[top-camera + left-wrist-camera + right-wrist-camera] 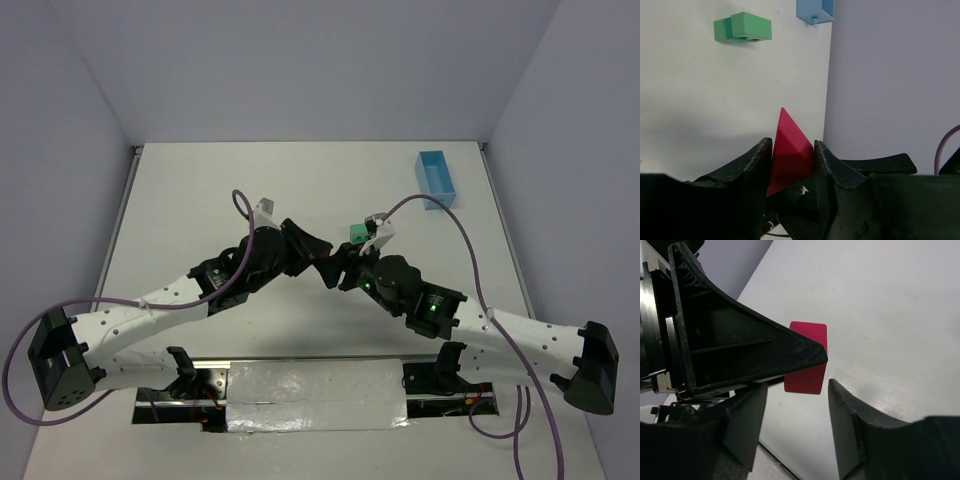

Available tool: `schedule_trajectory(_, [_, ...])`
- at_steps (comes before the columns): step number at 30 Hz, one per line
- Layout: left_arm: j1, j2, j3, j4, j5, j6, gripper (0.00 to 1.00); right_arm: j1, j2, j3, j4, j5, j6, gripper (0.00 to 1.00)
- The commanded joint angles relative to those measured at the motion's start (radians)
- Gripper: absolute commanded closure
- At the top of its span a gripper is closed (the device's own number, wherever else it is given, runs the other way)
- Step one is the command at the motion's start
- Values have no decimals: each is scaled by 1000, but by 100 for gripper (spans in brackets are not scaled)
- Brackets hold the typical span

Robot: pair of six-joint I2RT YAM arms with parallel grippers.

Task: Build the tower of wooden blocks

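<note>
Clenches the left gripper [792, 147] on the red triangular roof block [790, 150], pinched between both fingers with its pointed end poking out past the fingertips, lifted above the tabletop [300, 190]. Holds the right gripper [797, 390] released, jaws parted on either side of that same red block and apparently not touching it, with a left finger crossing in front in the right wrist view.

Looks like a mid-air hand-over of the roof piece from left to right, above the middle of the tabletop. To do it well:
- Bring the right jaws in square on flat, parallel faces; a pinch on sloped faces would probably squeeze the wedge out.
- Stay clear of the left fingers, which leave little of the block free.
- Let go on the left only once the right pinch is firm.

Probably meant as the cap for the green blocks [742, 27], two pieces touching on the tabletop just beside the arms' meeting point. Cannot tell whether stacked or side by side. Sits near the light blue tray [435, 178] at the far right.

White, matte tabletop with faint ribbing, likely modest grip under a block. Pale lilac-grey walls [300, 60] on three sides. Silvery taped panel [315, 395] between the arm bases.
</note>
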Motion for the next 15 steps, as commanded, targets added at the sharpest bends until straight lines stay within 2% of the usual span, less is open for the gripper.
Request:
schedule_trajectory(1, [-20,1,-4,54,42,-14,100,2,25,1,147,34,-49,43])
schedule_trajectory(2, [-22,4,-5,55,51,-12,100,2,43,4,156,30,-65,47])
schedule_trajectory(5, [-22,1,-12,92,61,-12,99,2,74,15,160,28,-84,51])
schedule_trajectory(7, [-22,-4,-13,98,65,-6,96,2,82,18,167,31,-93,51])
schedule_trajectory(9, [-24,-7,-12,100,73,0,94,3,85,14,185,25,-115,56])
schedule_trajectory(10, [-24,-8,-15,100,73,2,93,2,83,12,190,25,-124,64])
schedule_trajectory(12, [-24,-11,-19,106,81,5,91,2,82,8,206,22,-139,73])
schedule_trajectory(15, [-24,-19,-30,120,85,12,81,2,79,1,225,-16,-190,91])
